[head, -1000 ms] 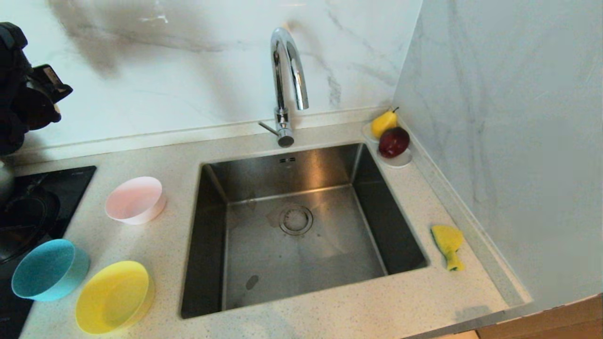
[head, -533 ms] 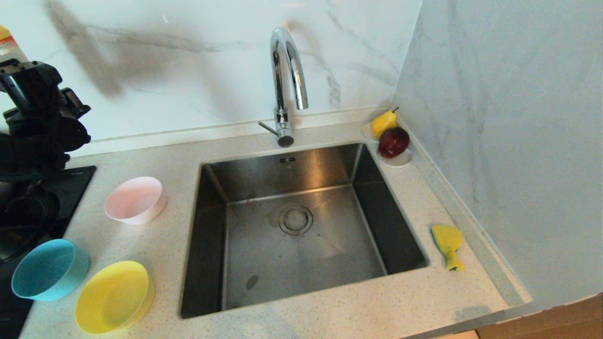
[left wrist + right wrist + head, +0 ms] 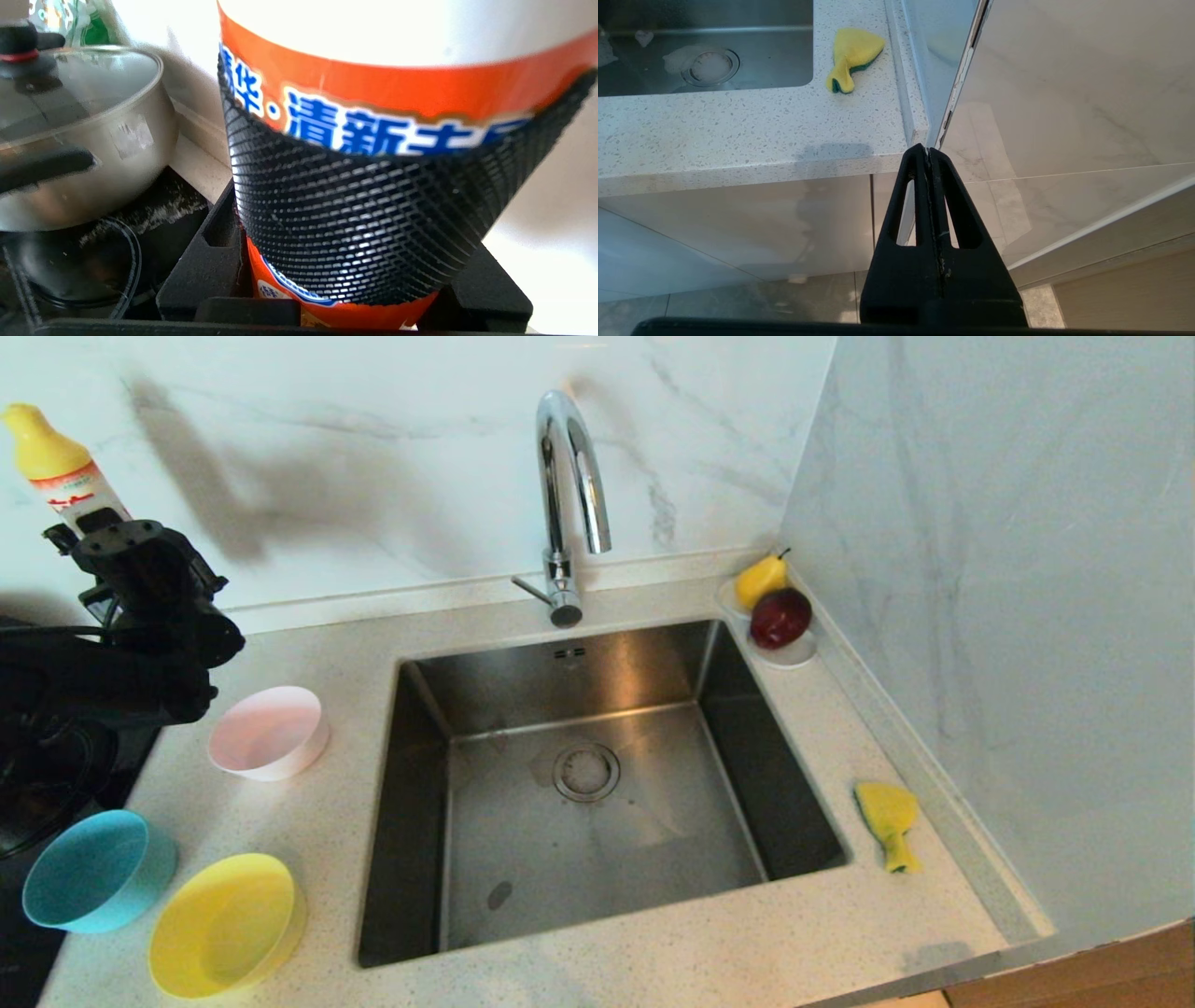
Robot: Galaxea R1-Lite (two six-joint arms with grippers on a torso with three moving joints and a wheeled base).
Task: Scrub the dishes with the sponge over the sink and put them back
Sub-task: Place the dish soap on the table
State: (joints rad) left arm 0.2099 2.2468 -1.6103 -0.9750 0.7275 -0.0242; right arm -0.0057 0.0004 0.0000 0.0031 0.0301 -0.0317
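Three bowls (image 3: 268, 732) were set left of the sink (image 3: 597, 784); above them a bottle (image 3: 58, 467) was clamped by the left gripper (image 3: 140, 569). Right of it, the soft, light sponge (image 3: 887, 821) could be pinched mid-body. The right gripper (image 3: 930, 156) was pressed together.

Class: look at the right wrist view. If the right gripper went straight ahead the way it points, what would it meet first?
Probably the corner where the countertop meets the wall panel, just beyond the shut right gripper; depth is unclear.
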